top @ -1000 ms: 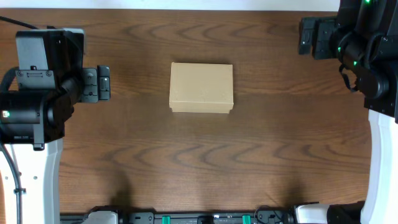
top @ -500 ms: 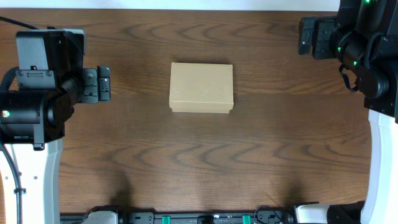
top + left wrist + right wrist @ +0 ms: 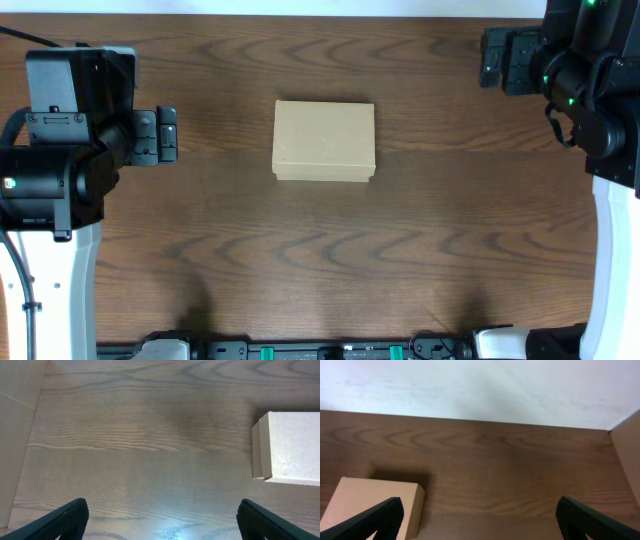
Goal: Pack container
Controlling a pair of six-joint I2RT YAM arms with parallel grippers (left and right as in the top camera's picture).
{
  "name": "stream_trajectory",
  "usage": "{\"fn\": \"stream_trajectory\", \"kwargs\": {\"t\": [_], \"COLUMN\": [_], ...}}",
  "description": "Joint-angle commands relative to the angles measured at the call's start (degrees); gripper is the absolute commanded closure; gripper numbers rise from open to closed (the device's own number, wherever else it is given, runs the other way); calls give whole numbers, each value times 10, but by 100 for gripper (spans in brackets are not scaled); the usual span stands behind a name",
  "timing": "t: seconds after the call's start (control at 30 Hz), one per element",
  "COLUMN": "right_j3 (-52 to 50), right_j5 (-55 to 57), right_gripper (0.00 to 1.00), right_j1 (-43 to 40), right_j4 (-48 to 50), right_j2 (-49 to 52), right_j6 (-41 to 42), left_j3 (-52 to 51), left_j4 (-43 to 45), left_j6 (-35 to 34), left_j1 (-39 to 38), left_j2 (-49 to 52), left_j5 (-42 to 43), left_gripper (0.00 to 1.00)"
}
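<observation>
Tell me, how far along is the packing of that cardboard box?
Hard to say. Done: the container sits shut in mid-table; its contents cannot be seen. In hand: nothing; the left gripper and right gripper hang open and empty, apart from it. Left: unclear; either packing is finished or not begun.

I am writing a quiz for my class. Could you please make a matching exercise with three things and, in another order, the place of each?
Things:
1. container
2. left fingers
3. right fingers

Places:
A. open, upper right of the overhead view
B. closed, middle of the table
C. open, left side of the table

Pairs: 1-B; 2-C; 3-A
</observation>
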Motion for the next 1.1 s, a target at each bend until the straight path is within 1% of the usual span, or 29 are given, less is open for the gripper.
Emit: {"fn": "stream_trajectory", "kwargs": {"t": [0.0,0.7,0.97,1.07], "right_j3": [5,5,-4,-30], "right_j5": [4,3,4,11], "right_gripper": [1,1,1,1], "right_j1": [-3,-3,-3,-3], "right_j4": [-1,-1,-8,8], "right_j2": [0,-2,-50,-82], "right_j6": [-3,-3,-3,-13], "left_j3": [9,9,9,9], "left_j4": [0,0,0,0], "left_j6": [0,0,0,0], "left_j1": [3,3,3,3], "left_j2": [-1,-1,-1,-1], "left_j5": [-9,-9,-9,-9], "left_gripper": [5,5,5,5]}}
